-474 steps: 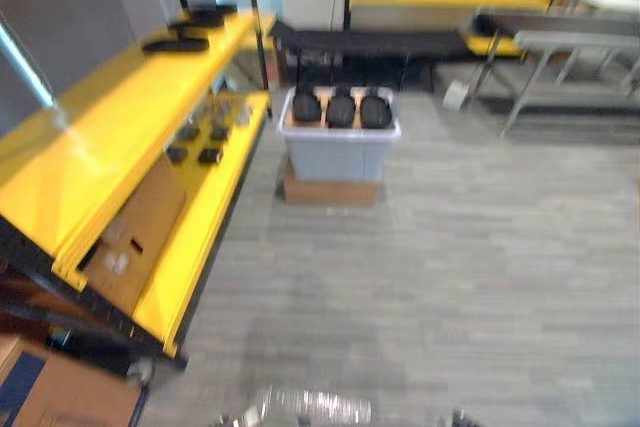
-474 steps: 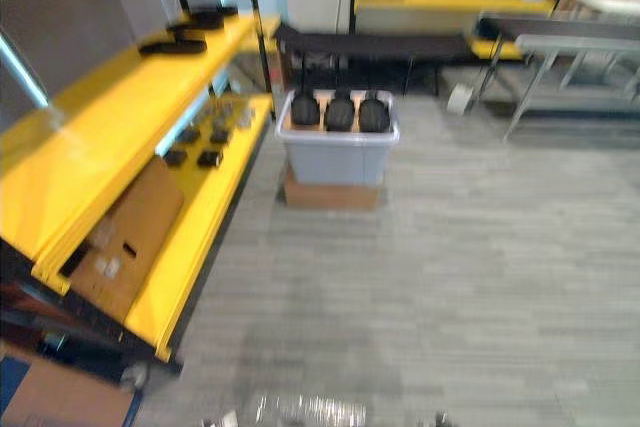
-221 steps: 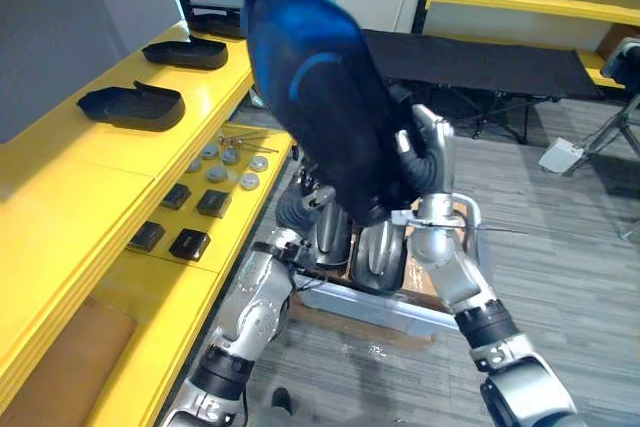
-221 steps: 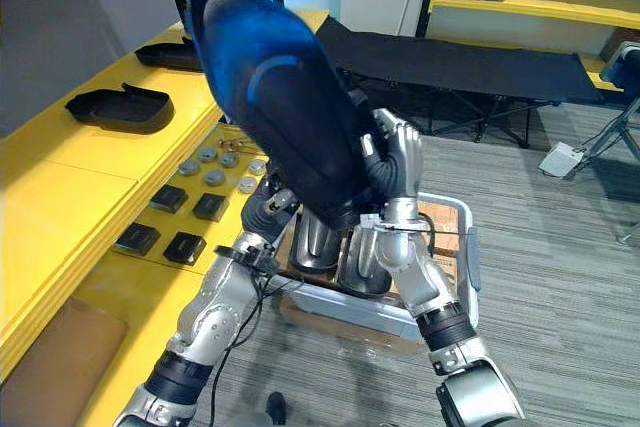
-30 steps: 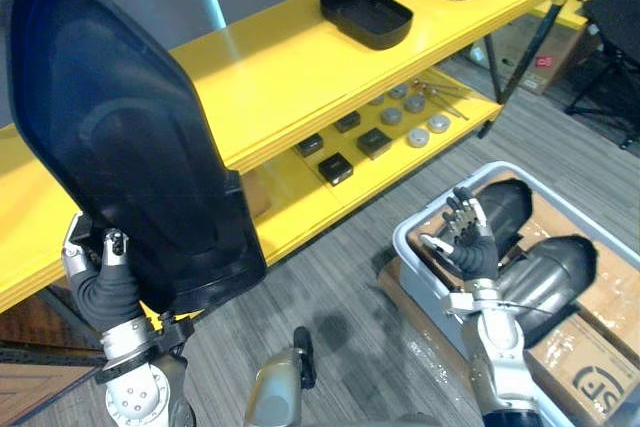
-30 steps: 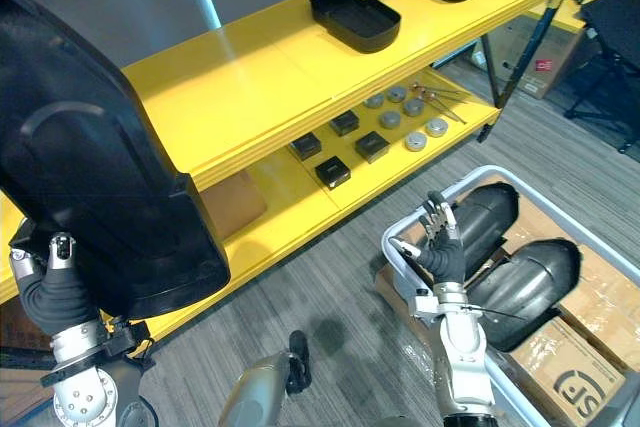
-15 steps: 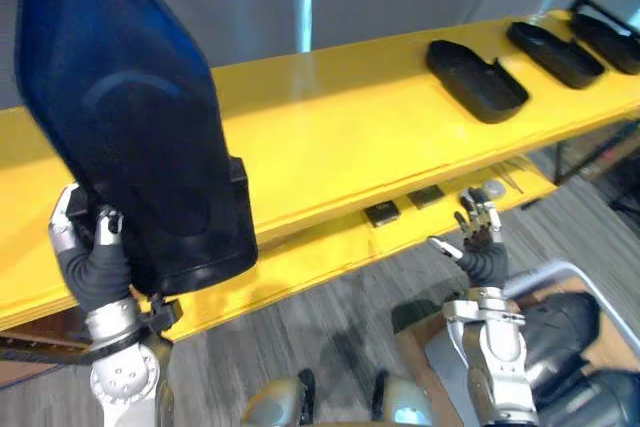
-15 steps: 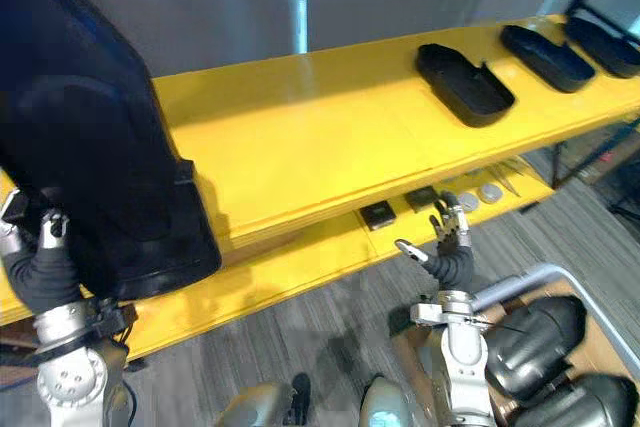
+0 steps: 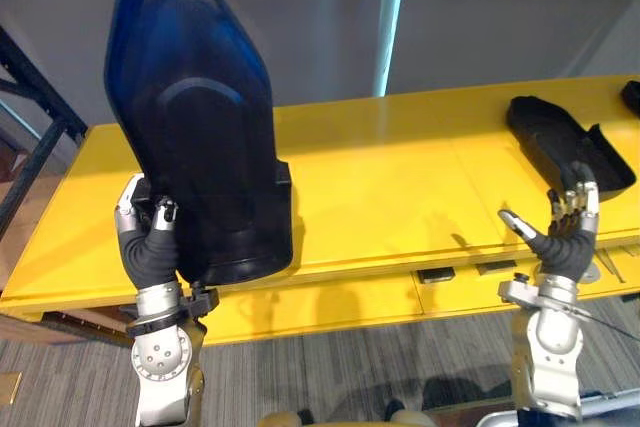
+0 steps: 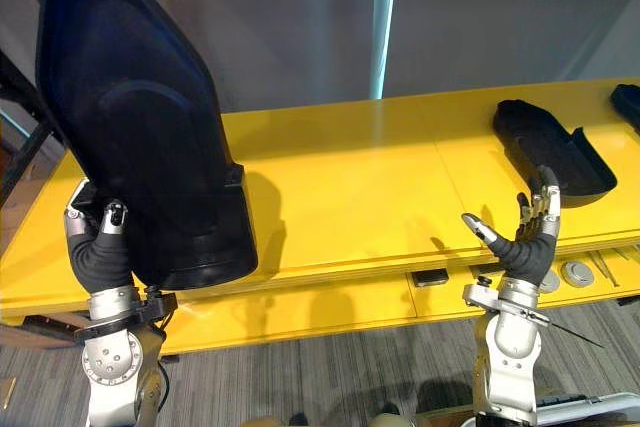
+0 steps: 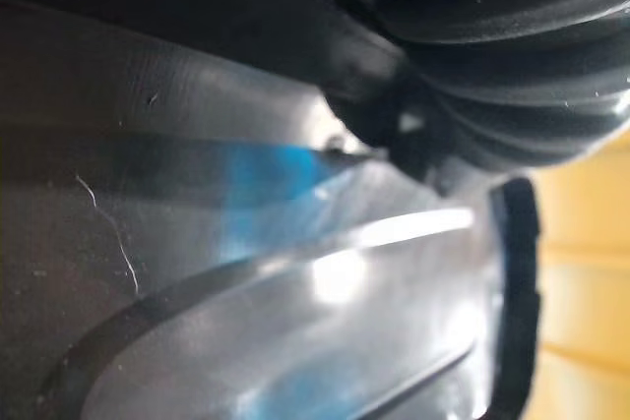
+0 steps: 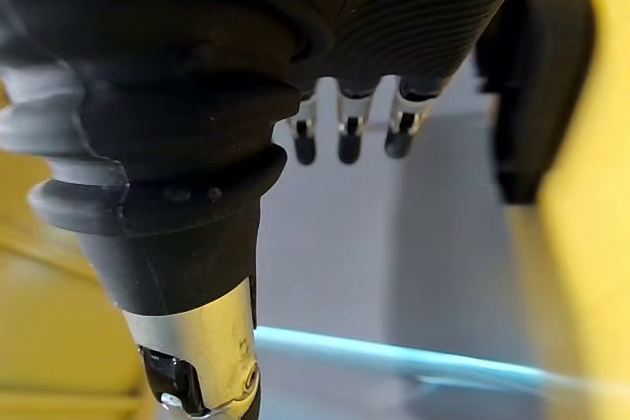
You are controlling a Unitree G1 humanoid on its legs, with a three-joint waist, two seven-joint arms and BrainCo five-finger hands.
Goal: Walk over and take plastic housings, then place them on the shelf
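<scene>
plastic housing | held upright, left hand | second housing on shelf

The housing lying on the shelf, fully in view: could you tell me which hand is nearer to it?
Right. The right hand hovers open just before that housing; the left hand grips a second housing far aside.

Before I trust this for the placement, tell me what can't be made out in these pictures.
- Shelf top behind the held housing: hidden by it in both eye views.
- Far-right housing: cut off by the eye views' right edge.
- Lower-shelf parts: mostly hidden under the shelf top's front edge, too small to identify.
</scene>
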